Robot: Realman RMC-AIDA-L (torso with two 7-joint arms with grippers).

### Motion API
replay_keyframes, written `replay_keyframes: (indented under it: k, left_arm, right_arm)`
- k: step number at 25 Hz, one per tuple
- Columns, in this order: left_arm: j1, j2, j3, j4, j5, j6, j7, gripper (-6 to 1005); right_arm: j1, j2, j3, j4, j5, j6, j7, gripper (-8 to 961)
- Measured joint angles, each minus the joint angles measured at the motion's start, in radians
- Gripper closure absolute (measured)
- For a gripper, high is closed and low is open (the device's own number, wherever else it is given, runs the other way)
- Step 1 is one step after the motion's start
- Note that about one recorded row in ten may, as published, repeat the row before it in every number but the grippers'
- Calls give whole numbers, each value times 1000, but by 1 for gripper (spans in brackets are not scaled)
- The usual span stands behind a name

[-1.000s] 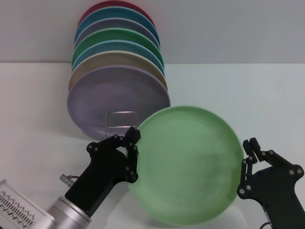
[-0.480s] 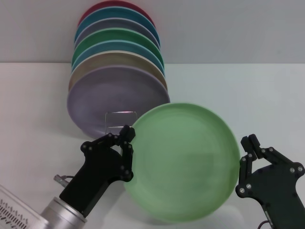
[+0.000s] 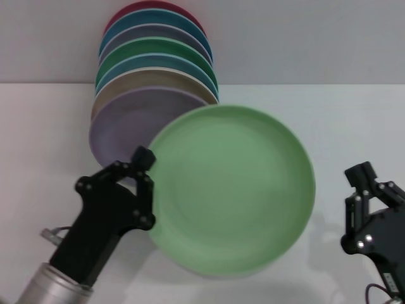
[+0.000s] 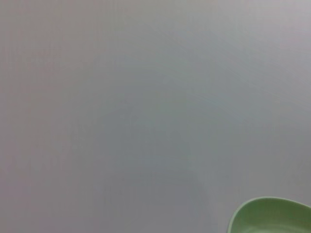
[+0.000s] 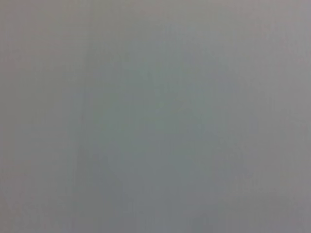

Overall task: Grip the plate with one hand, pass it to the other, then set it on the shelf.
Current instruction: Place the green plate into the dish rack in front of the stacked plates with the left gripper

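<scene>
The pale mint-green plate [image 3: 234, 190] is held in the air in the middle of the head view, its face towards me. My left gripper [image 3: 147, 166] is shut on its left rim. A bit of the plate's rim also shows in the left wrist view [image 4: 272, 216]. My right gripper [image 3: 373, 183] is nearly shut and empty at the lower right, clear of the plate's right rim. The chrome wire shelf is hidden behind the plate and the left gripper. The right wrist view shows only blank grey.
A row of several coloured plates stands on edge at the back left, with the lilac plate [image 3: 120, 126] in front and a darker green plate [image 3: 158, 45] farther back. The mint plate overlaps the lilac one in view. The white table [image 3: 354, 120] runs to a grey wall.
The left gripper has carried the plate up and to the left, over the wire loop that showed before. The right gripper has drawn back to the right, away from the plate's rim.
</scene>
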Motion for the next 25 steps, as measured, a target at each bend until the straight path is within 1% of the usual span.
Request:
replay_keyframes:
  k: [1, 4, 5, 9, 10, 12, 13, 14, 15, 16, 19, 25]
  left_arm:
    - [0, 0, 0, 0, 0, 0, 0, 961]
    - [2, 1, -20, 10, -1, 55, -1, 962]
    - [3, 2, -44, 21, -1, 85, -1, 962]
    - [1, 0, -76, 42, 0, 120, -1, 962]
    - [-5, -3, -99, 62, 0, 138, 0, 962]
    - [-8, -4, -110, 69, 0, 142, 3, 962]
    - [-12, -4, -121, 77, 0, 148, 8, 962]
    - [-16, -5, -129, 84, 0, 153, 12, 962]
    - [-29, -6, -137, 113, 0, 179, 22, 962]
    - [-29, -6, -137, 113, 0, 179, 22, 962]
    - [-47, -7, -138, 149, 0, 231, 51, 963]
    - [-73, -5, -129, 176, 13, 275, 220, 963]
  right_arm:
    - [0, 0, 0, 0, 0, 0, 0, 913]
    - [0, -1, 0, -67, 0, -51, 104, 913]
    - [-1, -1, 0, -91, 0, -73, 139, 913]
    - [-8, 0, 3, -164, 3, -148, 246, 914]
    - [-12, 0, 8, -198, 8, -181, 291, 914]
    - [-15, 0, 10, -214, 10, -193, 309, 914]
    - [-18, 0, 13, -255, 19, -208, 352, 914]
    - [-18, 0, 13, -255, 19, -208, 352, 914]
    - [-19, -1, 14, -296, 38, -208, 400, 914]
    - [-19, -1, 14, -296, 38, -208, 400, 914]
    - [-18, -1, 15, -350, 68, -182, 467, 914]
    - [-22, -1, 31, -402, 105, -118, 499, 913]
